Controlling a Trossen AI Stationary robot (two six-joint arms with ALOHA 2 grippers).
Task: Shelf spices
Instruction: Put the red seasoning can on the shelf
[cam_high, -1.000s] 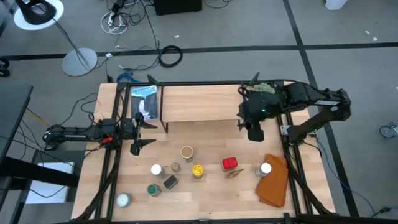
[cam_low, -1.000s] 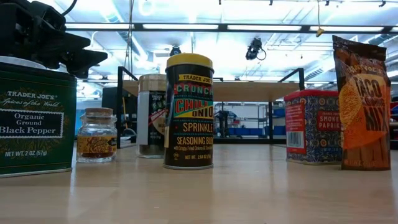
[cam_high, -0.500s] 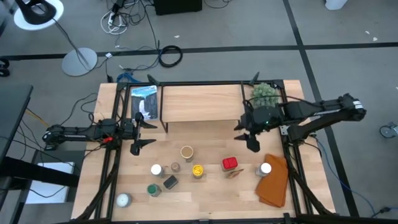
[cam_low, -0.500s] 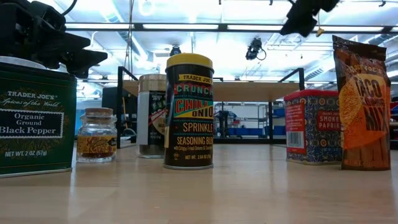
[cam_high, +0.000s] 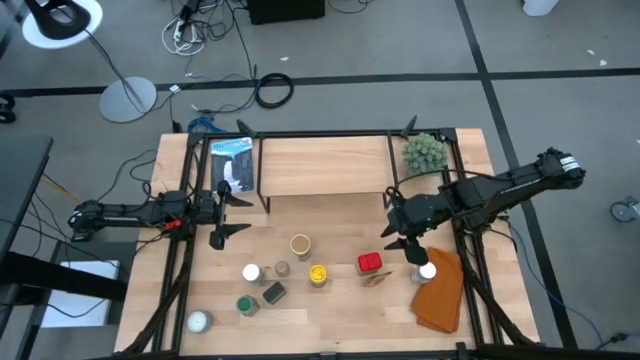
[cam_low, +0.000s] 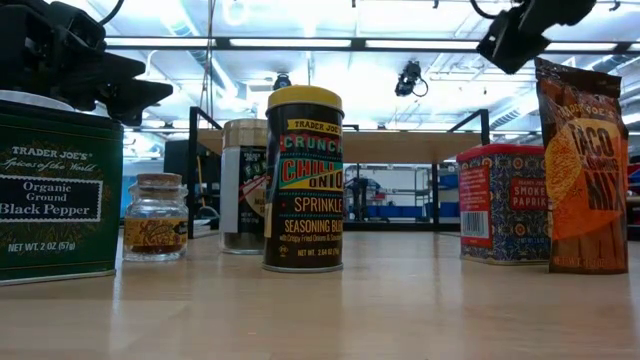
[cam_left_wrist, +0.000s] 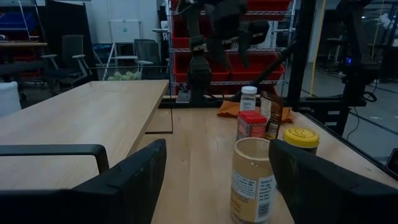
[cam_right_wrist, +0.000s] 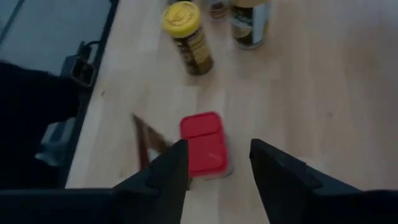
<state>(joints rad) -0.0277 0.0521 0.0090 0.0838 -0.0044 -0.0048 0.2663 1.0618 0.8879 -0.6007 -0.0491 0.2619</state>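
Near the front edge of the table (cam_high: 330, 335) the spices stand in a loose row: a white jar (cam_high: 198, 321), a green tin (cam_high: 247, 305), a yellow-lid jar (cam_high: 318, 274), a red tin (cam_high: 369, 264) and a white-cap jar (cam_high: 427, 271) by the orange cloth (cam_high: 440, 292). None are on the shelf (cam_high: 322, 166) yet; it waits at the far edge.

A second ago the right gripper (cam_high: 404, 242) was up by the shelf. It has come forward and now hangs over the red tin, fingers spread and holding nothing. It looks ready to pick that tin.

The left gripper (cam_high: 222, 213) waits near the left edge, fingers spread, empty.
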